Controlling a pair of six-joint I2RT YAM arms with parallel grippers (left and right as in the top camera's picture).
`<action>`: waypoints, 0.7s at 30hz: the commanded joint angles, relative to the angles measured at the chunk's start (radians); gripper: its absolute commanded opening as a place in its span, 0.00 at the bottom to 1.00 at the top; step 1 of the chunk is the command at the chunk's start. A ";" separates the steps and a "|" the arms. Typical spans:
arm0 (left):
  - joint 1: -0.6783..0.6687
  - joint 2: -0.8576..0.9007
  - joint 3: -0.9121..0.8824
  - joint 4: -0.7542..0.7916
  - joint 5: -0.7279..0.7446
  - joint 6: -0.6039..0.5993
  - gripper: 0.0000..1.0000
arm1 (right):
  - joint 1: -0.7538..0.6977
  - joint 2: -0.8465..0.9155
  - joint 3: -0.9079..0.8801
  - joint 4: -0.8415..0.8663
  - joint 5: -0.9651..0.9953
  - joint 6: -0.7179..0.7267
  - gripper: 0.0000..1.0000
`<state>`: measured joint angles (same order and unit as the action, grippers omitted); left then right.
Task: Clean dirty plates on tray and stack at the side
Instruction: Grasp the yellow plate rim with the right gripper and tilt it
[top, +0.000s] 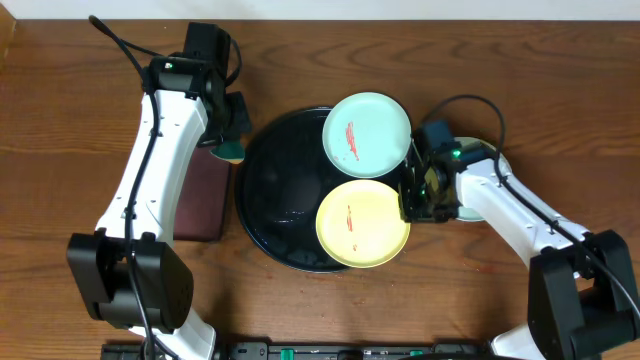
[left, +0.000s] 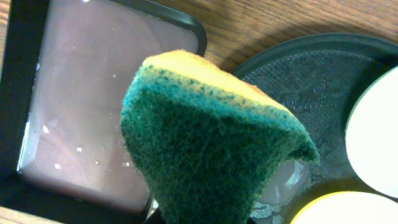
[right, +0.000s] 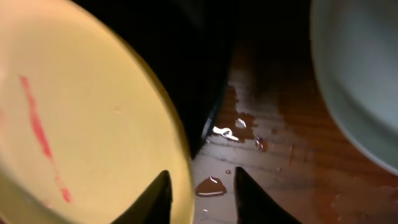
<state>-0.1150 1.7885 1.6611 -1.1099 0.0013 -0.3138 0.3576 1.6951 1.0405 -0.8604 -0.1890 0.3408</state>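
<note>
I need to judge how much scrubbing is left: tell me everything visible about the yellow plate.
The yellow plate is small, round, pale, plastic-looking, lying flat, face up on the black tray's lower right part, reaching its rim. Thin red smears cross its middle. It nearly meets the mint plate. The right gripper hovers open at its right edge; contact is unclear.

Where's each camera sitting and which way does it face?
Overhead: above the table, looking down at the black tray; left arm and right arm show.
Left wrist: on left arm, facing its sponge, brown tray behind.
Right wrist: low by the tray's edge, facing the wet table; its fingers show.
All three share the yellow plate.
</note>
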 joint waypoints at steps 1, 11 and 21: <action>-0.002 0.005 -0.008 0.001 -0.001 0.002 0.07 | 0.006 0.007 -0.012 0.010 0.004 0.030 0.25; -0.003 0.005 -0.008 0.000 -0.001 0.002 0.07 | 0.019 0.007 -0.012 0.039 -0.060 0.037 0.03; -0.003 0.005 -0.008 0.000 -0.001 0.002 0.07 | 0.106 0.007 0.026 0.100 -0.138 0.114 0.01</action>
<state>-0.1150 1.7885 1.6611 -1.1095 0.0013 -0.3138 0.4442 1.6951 1.0328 -0.7818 -0.2943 0.3988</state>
